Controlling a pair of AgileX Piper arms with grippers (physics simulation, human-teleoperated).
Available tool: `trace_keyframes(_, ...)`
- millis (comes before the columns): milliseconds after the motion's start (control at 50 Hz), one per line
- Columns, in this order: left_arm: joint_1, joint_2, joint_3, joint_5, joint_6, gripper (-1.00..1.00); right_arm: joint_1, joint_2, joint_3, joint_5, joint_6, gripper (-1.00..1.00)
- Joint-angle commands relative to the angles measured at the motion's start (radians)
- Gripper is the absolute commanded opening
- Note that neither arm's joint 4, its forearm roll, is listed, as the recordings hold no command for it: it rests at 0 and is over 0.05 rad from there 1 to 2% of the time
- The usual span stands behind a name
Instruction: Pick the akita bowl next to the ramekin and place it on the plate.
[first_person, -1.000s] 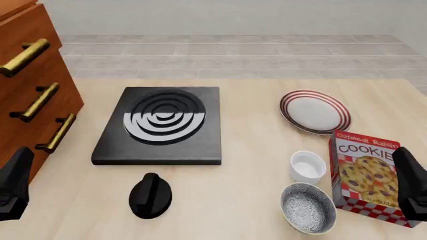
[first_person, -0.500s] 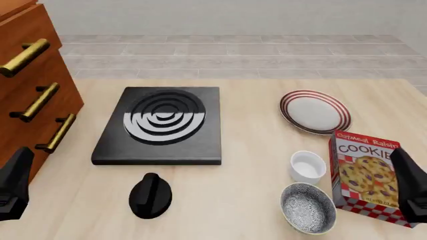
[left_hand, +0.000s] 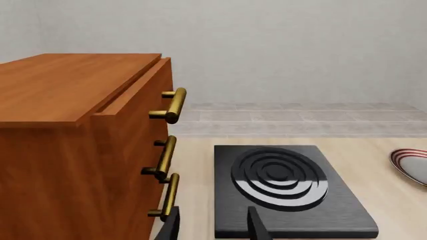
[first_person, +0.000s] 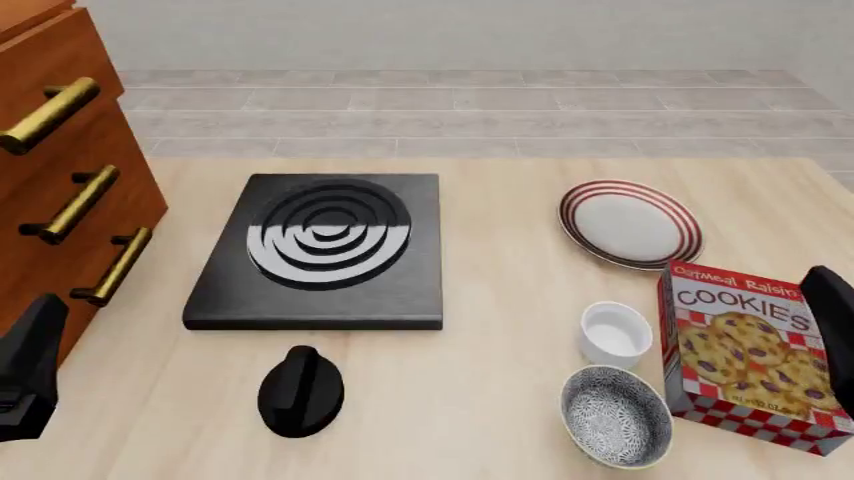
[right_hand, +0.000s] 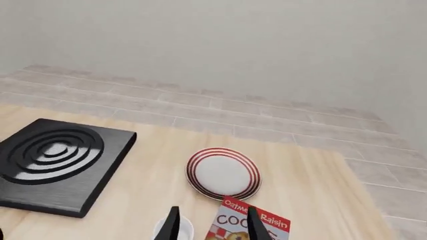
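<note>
Right claw (right_hand: 212, 225) is hanging wide and empty, reaching for the bowl (first_person: 615, 416) sitting untouched below it beside the ramekin (first_person: 615, 333), needing to drop onto its rim, plate (first_person: 630, 223) waiting ahead.

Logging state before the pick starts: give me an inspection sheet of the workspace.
Surface: light wood table, no spills seen.
Job's things: akita bowl upright at the near right, just nearer than the ramekin; the plate lies farther back, bare.
Clutter: cookie box right of the bowl and ramekin; black burner plate mid-table; black knob in front of it.
Grippers: left pincer open, holding nothing, at the near left; right pincer open, holding nothing, above the cookie box area.
Cables: nothing seen.
Surroundings: wooden drawer cabinet with brass handles on the left; tiled floor and pale wall beyond.
</note>
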Motion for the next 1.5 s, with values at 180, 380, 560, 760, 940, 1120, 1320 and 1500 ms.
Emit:
trace_keyframes(180,0.0,0.0,0.0,0.0,0.0,1.0,0.007,0.071,-0.077,0.088,-0.028,1.0)
trace_keyframes(380,0.0,0.0,0.0,0.0,0.0,1.0,-0.014,0.112,-0.082,0.099,-0.064,1.0)
trace_keyframes(560,0.0,0.0,0.0,0.0,0.0,1.0,-0.001,0.169,-0.148,0.135,-0.053,1.0)
trace_keyframes(760,0.0,0.0,0.0,0.0,0.0,1.0,-0.008,0.223,-0.181,0.149,-0.08,1.0)
trace_keyframes(940,0.0,0.0,0.0,0.0,0.0,1.0,-0.001,0.255,-0.203,0.185,-0.076,1.0)
trace_keyframes(1120,0.0,0.0,0.0,0.0,0.0,1.0,0.015,0.272,-0.238,0.232,-0.071,1.0)
trace_keyframes(1320,0.0,0.0,0.0,0.0,0.0,1.0,0.04,0.291,-0.268,0.3,-0.046,1.0)
trace_keyframes(1500,0.0,0.0,0.0,0.0,0.0,1.0,0.056,0.305,-0.286,0.349,0.003,1.0)
